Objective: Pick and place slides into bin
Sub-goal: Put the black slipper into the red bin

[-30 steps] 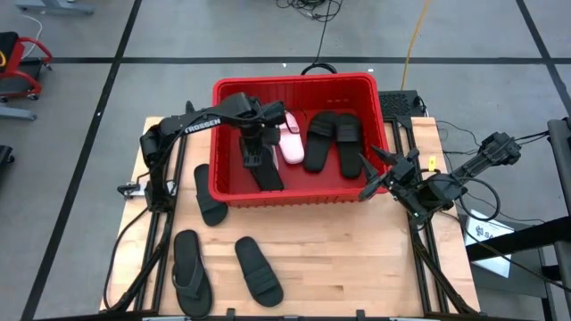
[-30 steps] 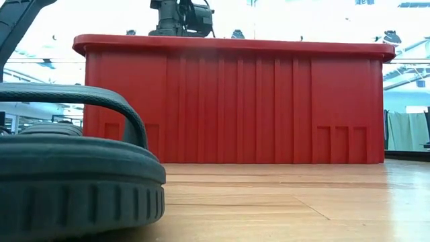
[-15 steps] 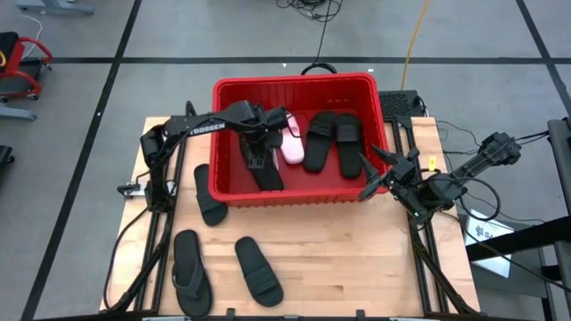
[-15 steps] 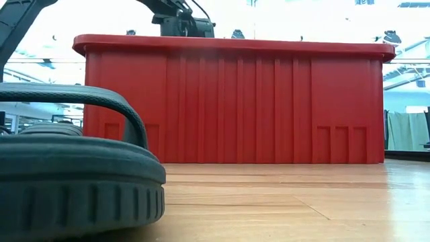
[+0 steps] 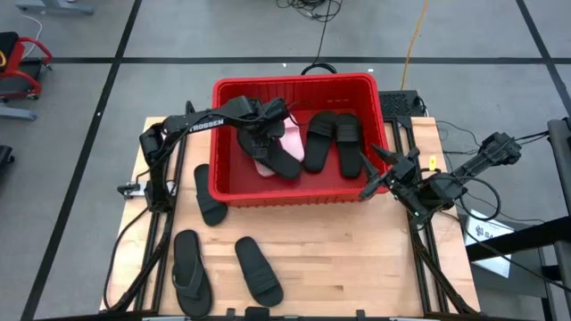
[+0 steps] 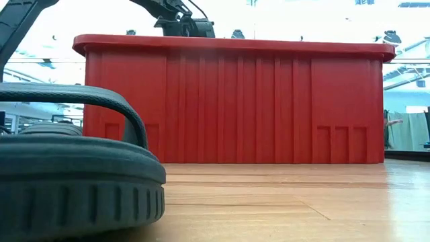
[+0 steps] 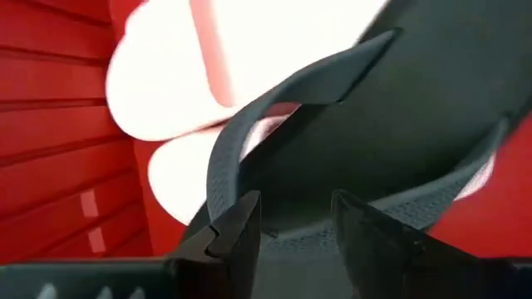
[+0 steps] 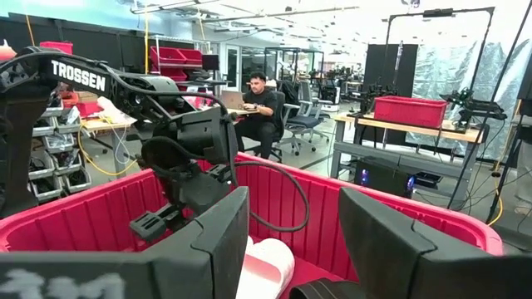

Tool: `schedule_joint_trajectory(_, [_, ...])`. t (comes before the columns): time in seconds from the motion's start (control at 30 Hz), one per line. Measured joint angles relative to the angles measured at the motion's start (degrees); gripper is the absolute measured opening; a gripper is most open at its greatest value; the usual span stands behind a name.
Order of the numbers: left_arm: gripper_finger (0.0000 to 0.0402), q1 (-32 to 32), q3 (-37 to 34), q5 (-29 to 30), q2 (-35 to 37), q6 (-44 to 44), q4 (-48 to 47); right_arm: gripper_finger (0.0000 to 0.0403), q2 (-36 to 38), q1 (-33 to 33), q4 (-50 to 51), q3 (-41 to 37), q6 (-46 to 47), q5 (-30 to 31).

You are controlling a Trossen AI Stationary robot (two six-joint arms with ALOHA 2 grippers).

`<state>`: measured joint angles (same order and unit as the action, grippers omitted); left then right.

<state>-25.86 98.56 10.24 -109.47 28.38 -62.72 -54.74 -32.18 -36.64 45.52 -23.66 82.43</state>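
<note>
The red bin (image 5: 294, 80) stands at the table's far middle. My left gripper (image 5: 268, 134) is inside it with its fingers apart (image 7: 295, 224), just above a black flip-flop (image 5: 284, 163). That flip-flop lies slanted on the pale pink slides (image 5: 291, 134). Its thong strap (image 7: 249, 133) arches right in front of the fingers. Two black slides (image 5: 332, 143) lie in the bin's right half. My right gripper (image 5: 368, 181) is open and empty outside the bin's near right corner, facing the bin (image 8: 291, 241). My left gripper's open fingers (image 7: 237, 228) stand close to the black flip-flop's thong strap, coming at it from above. I cannot tell whether they touch it. The flip-flop rests on the pink slides and the bin's floor.
On the table left of and in front of the bin lie a black slide (image 5: 210, 194), a black flip-flop (image 5: 190, 272) and another black slide (image 5: 259, 270). One of them fills the low view's near left (image 6: 67, 181). Bare wood (image 5: 357, 259) lies at the near right.
My left gripper has sunk a little into the bin and shifted slightly toward the table's right. The black flip-flop, which hung lengthwise below it along the bin's left part, has tipped over. It now lies slanted across the pink slides.
</note>
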Motion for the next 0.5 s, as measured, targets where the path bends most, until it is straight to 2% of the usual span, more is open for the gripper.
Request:
schedule_joint_trajectory(0.27, [0.0156, 0.3, 0.0, 0.5, 0.0, 4.5, -0.4, 0.0176, 0.0, 0.0, 0.0, 0.0, 0.0, 0.0])
schedule_joint_trajectory(0.5, [0.0156, 1.0, 0.2, 0.5, 0.9, -1.5, -3.7, 0.0176, 0.0, 0.0, 0.0, 0.0, 0.0, 0.0])
